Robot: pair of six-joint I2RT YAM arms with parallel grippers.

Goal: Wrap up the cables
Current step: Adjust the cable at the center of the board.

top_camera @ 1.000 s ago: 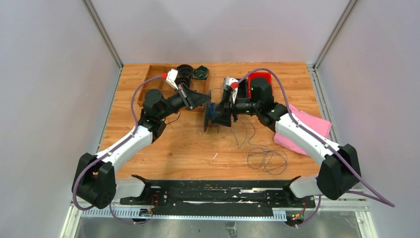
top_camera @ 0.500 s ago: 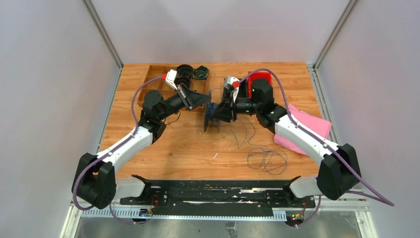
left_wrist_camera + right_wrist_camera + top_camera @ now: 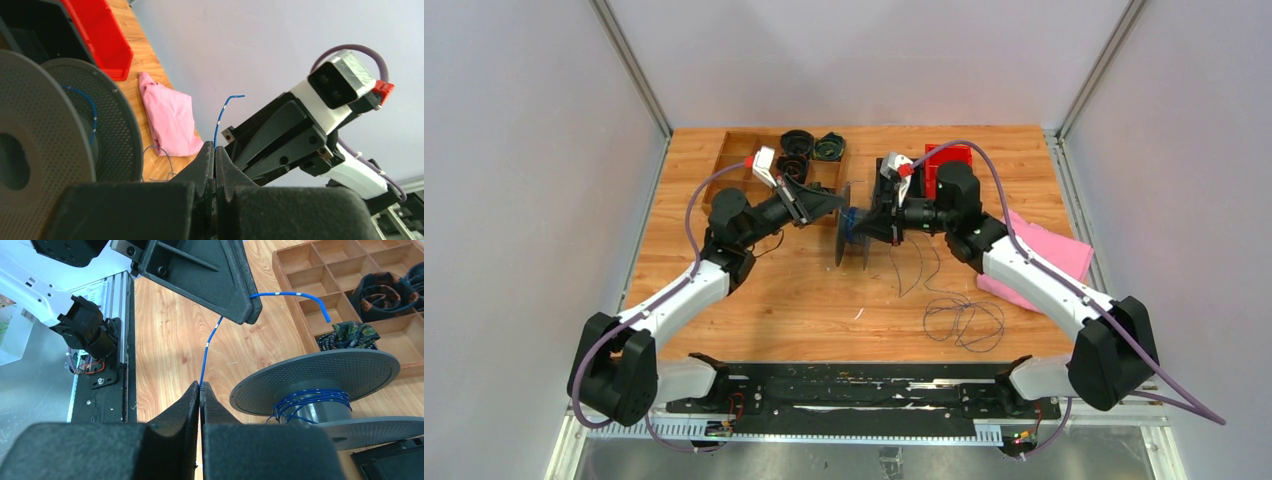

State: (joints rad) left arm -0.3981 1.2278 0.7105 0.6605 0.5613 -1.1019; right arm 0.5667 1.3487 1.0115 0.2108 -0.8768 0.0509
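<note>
Right gripper (image 3: 200,388) has just closed on the cable (image 3: 209,342), left gripper (image 3: 215,152) pinching it too; few turns sit on the spool (image 3: 320,371), much lies loose on the table (image 3: 774,300).

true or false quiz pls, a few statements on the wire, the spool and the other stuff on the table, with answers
1. The left end effector and the right end effector are both shut on the thin dark blue wire. True.
2. The grey perforated plastic spool has a bare core. False: several turns of blue wire sit on it.
3. The crumpled pink cloth lies on the right side of the wooden table. True.
4. The red plastic bin sits at the table's near edge. False: it is at the far edge.
</note>
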